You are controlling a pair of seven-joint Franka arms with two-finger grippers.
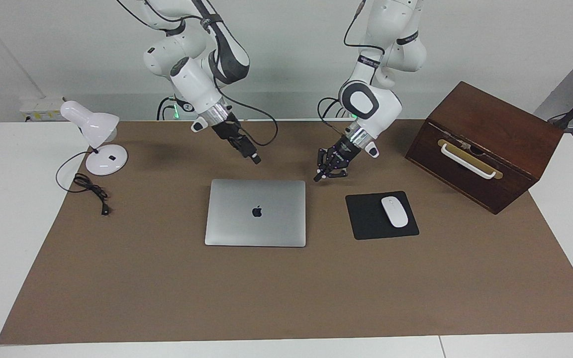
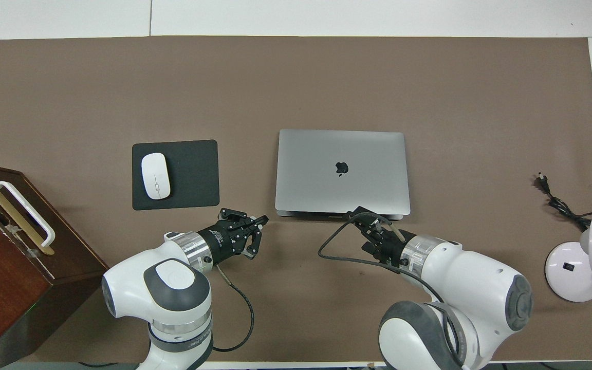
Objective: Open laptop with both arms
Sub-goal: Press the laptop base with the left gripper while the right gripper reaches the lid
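Note:
The silver-grey laptop lies closed and flat in the middle of the brown mat, apple logo up; it also shows in the overhead view. My right gripper hangs in the air just above the laptop's edge nearest the robots, apart from it, its fingers open and empty; it also shows in the overhead view. My left gripper is shut and empty, low over the mat beside the laptop's corner nearest the robots, toward the left arm's end; it also shows in the overhead view.
A black mouse pad with a white mouse lies beside the laptop toward the left arm's end. A brown wooden box with a white handle stands at that end. A white desk lamp and its cord are at the right arm's end.

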